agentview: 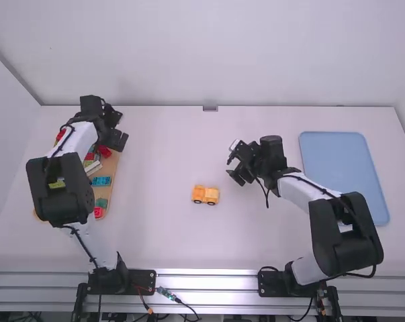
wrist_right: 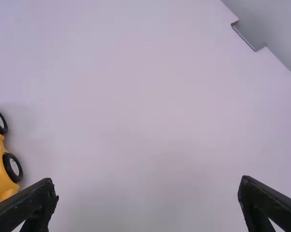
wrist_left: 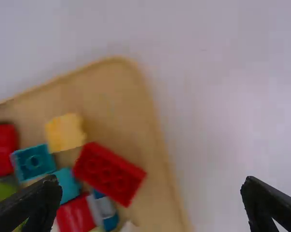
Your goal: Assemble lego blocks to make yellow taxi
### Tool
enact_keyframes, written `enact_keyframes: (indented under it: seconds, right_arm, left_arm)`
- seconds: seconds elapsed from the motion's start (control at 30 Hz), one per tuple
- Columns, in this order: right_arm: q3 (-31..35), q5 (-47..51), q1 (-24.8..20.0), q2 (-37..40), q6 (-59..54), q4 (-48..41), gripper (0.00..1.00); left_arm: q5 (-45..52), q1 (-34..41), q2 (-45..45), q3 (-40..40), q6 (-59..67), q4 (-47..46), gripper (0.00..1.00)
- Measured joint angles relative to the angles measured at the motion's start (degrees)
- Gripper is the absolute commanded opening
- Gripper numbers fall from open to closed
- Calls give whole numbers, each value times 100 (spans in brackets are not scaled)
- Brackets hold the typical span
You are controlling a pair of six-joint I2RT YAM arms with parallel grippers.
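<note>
A small yellow car with black wheels [agentview: 205, 195] stands in the middle of the table; its side shows at the left edge of the right wrist view [wrist_right: 1, 166]. My left gripper [agentview: 121, 131] is over the far end of the wooden tray at the left, and in its wrist view the gripper [wrist_left: 150, 193] is open with its fingers wide apart. Loose blocks lie under it: a yellow block [wrist_left: 65, 132], a red brick [wrist_left: 109, 171] and a teal block [wrist_left: 33, 162]. Right of and beyond the car, my right gripper [agentview: 237, 173] holds nothing; its wrist view shows the gripper [wrist_right: 147, 193] open.
The wooden tray [agentview: 113, 171] along the left carries several coloured blocks, among them a blue one [agentview: 101, 181] and a red one near its front end [agentview: 98, 212]. A light blue mat [agentview: 343, 161] lies at the right, beyond the right arm. A wall rises behind the table's far edge.
</note>
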State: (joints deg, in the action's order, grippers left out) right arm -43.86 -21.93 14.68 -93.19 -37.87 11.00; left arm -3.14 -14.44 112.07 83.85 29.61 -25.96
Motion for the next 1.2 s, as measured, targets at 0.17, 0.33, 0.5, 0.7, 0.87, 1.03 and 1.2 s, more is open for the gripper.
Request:
enact_keyframes:
  seconds: [0.17, 0.33, 0.5, 0.7, 0.87, 1.03, 1.2]
  right_arm:
    - [0, 219, 0, -2, 2, 44, 99]
    - [0, 481, -24, -2, 2, 142, 99]
    - [0, 619, -164, -2, 2, 269, 99]
    - [0, 671, -208, 0, -2, 302, 99]
    - [0, 669, -208, -2, -2, 302, 99]
    - [0, 667, -208, -2, -2, 304, 99]
    - [0, 669, -208, 0, 0, 299, 99]
  left_arm:
    - [-575, -46, -2, -2, 374, 260, 98]
    - [-573, -39, 0, -2, 763, 299, 99]
    - [-149, -39, 0, -2, 127, 306, 99]
    - [256, -39, 0, -2, -166, 221, 99]
    - [227, -39, 0, -2, -614, 396, 99]
    - [-330, -35, 0, -2, -2063, 422, 99]
    - [-662, -35, 0, -2, -3742, 308, 99]
